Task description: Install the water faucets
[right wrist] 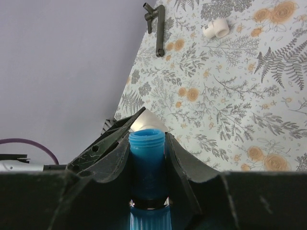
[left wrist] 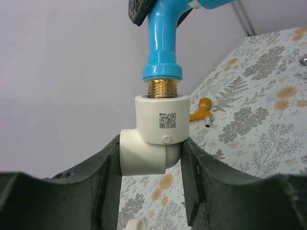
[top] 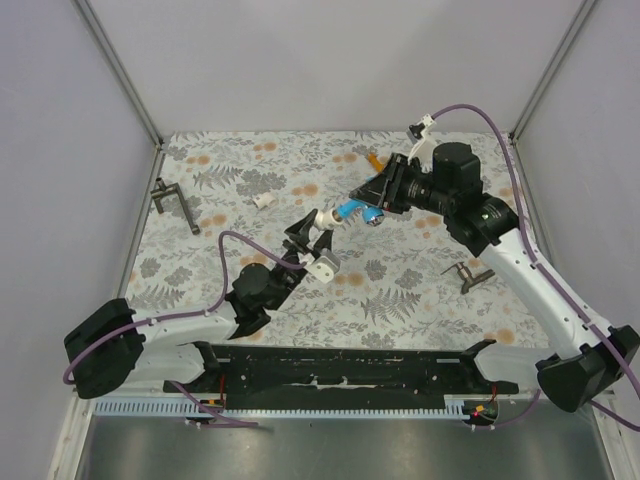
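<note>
The bright blue faucet (top: 349, 209) hangs in the air over the middle of the table. My right gripper (top: 380, 198) is shut on it; in the right wrist view the jaws (right wrist: 147, 158) clamp its blue threaded spout (right wrist: 147, 148). My left gripper (top: 314, 232) is shut on a white elbow fitting (left wrist: 153, 139) with a QR code. The blue faucet (left wrist: 162, 43) stands in the fitting's top, with a band of its brass thread (left wrist: 162, 89) showing. The orange faucet (top: 375, 158) lies on the mat at the back and also shows in the left wrist view (left wrist: 201, 111).
A second white fitting (top: 265, 200) lies left of centre and shows in the right wrist view (right wrist: 216, 28). One dark metal faucet (top: 175, 205) lies at the far left, another (top: 468, 275) at the right. White walls enclose the floral mat (top: 400, 290).
</note>
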Robot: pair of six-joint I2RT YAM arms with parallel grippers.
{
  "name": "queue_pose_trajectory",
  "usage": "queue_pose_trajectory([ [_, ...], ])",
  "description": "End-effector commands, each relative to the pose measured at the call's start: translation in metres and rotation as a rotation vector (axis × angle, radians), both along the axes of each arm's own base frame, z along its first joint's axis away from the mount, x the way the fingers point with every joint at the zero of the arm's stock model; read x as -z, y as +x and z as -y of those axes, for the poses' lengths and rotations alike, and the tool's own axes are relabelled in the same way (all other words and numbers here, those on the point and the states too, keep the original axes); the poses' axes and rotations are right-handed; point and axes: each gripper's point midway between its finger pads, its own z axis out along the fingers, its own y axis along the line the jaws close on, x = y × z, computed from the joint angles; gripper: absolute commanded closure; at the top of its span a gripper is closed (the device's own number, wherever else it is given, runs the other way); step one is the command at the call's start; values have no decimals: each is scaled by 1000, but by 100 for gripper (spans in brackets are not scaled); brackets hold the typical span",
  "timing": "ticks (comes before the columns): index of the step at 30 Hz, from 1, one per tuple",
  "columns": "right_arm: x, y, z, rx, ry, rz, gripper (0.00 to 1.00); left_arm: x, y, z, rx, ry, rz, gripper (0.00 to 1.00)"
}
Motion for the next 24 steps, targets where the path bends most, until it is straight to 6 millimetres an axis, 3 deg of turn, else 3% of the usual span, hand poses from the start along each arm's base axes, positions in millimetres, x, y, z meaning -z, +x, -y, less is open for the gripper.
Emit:
queue_pose_trajectory([
  [1, 31, 0, -14, 13, 3, -137, 100, -70, -34, 7, 120, -194, 206, 98],
  [12, 63, 15, -18, 39, -42, -180, 100, -7, -22, 8, 77, -89, 69, 98],
  [24, 109, 35, -21, 78, -44, -229, 100, 53, -4, -5, -34, -159, -163, 84],
])
